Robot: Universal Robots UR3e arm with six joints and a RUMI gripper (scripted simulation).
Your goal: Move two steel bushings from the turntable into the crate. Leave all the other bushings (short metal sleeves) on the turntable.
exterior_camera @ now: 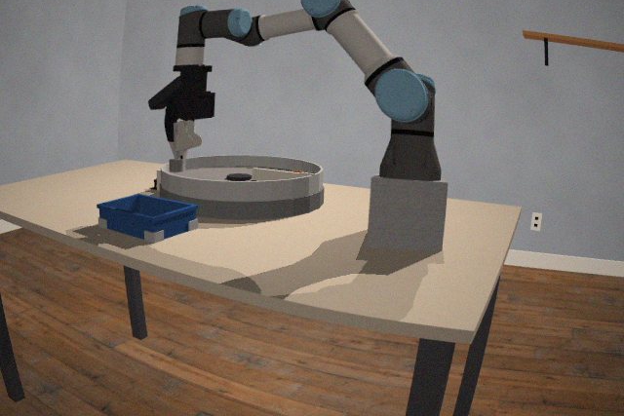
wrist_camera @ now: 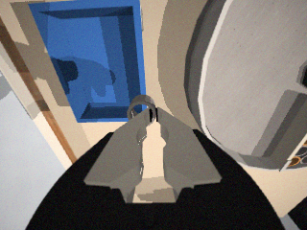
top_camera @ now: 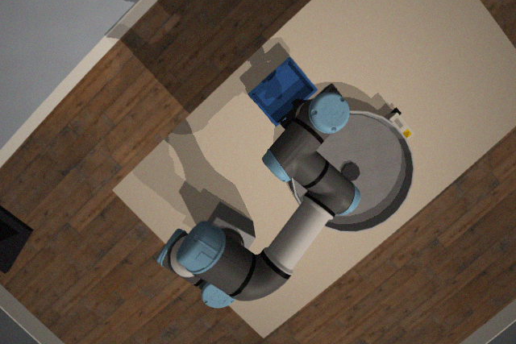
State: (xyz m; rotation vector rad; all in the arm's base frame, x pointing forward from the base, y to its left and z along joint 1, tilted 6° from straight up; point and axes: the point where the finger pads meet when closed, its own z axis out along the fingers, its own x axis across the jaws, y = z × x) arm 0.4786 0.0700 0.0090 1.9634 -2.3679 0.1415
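Observation:
My gripper (wrist_camera: 153,108) is shut on the wall of a grey steel bushing (wrist_camera: 142,105), a short ring-shaped sleeve held at the fingertips. In the side view the gripper (exterior_camera: 176,155) holds the bushing (exterior_camera: 176,165) just above the turntable's (exterior_camera: 241,179) left rim. In the wrist view the bushing hangs over the strip of table between the blue crate (wrist_camera: 93,57) and the turntable (wrist_camera: 259,91). The crate (exterior_camera: 146,214) stands on the table left of the turntable; I see nothing inside it. In the overhead view the arm hides the gripper beside the crate (top_camera: 282,89).
The turntable (top_camera: 366,165) (wrist_camera: 283,125) has a raised rim, a dark centre hub (top_camera: 350,170) and a grey divider. Copper-coloured bushings (wrist_camera: 299,160) show at its edge in the wrist view. The arm's grey pedestal (exterior_camera: 407,212) stands right of the turntable.

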